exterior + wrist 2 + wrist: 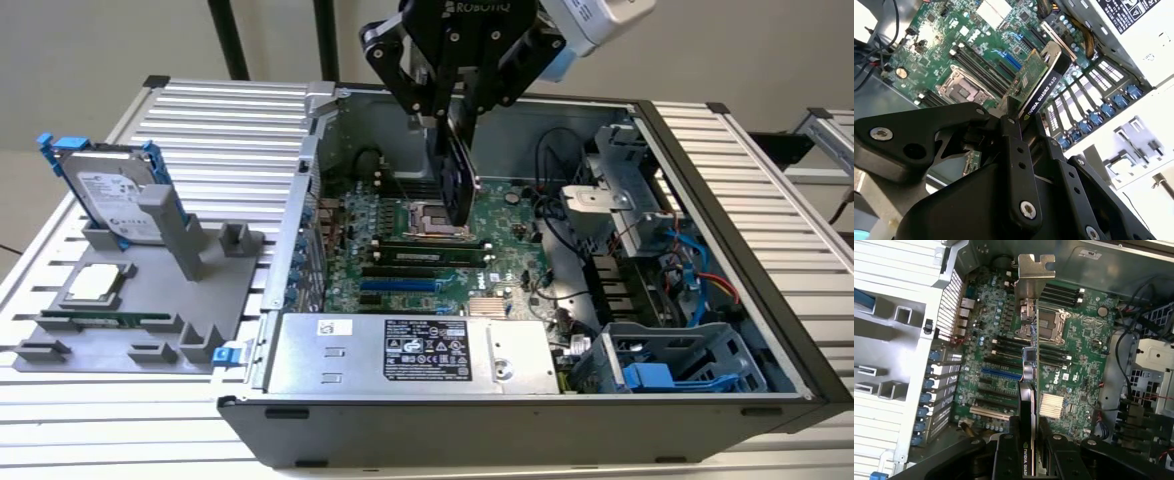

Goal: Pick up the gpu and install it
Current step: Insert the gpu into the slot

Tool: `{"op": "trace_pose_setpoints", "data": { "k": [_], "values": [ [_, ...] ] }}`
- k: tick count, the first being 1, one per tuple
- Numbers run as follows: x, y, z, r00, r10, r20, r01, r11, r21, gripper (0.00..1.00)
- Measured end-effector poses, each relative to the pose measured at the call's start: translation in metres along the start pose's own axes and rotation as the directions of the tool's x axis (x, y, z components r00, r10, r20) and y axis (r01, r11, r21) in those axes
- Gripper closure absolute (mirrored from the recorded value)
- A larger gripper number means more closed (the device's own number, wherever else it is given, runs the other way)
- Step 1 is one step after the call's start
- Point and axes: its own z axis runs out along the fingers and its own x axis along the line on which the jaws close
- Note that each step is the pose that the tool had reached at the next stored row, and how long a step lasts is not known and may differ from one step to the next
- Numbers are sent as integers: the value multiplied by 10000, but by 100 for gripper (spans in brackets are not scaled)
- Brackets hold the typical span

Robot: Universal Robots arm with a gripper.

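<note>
My gripper (454,115) is shut on the gpu (458,180) and holds it on edge above the green motherboard (400,250) inside the open computer case (721,200). In the second wrist view the gpu (1040,86) shows its green board on one face and its black cooler on the other, clamped between the black fingers (1015,145). In the first wrist view the gpu (1027,400) runs away from the gripper (1029,452), and its silver end bracket (1035,270) is at the far end. The card hangs clear of the expansion slots (996,390).
At the exterior view's left, a grey fixture (134,310) carries a silver hard drive with blue rails (114,190), a processor chip (91,285) and a narrow memory stick (107,320). A power supply (414,350) lies along the case's front. Cables and drive cages (641,260) crowd its right side.
</note>
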Motion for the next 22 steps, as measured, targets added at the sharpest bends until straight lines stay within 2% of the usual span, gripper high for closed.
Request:
{"op": "trace_pose_setpoints", "data": {
  "k": [5,9,14,20,22],
  "values": [
    [0,0,-1,9989,-470,-11,470,9989,-12,100],
    [-1,0,-1,9953,-964,16,964,9953,-13,100],
    [-1,0,0,9865,-1633,82,1633,9866,-3,100],
    [0,0,0,9737,-2276,100,2276,9738,-8,100],
    [0,0,0,9711,-2385,101,2385,9711,-9,100]
  ]
}}
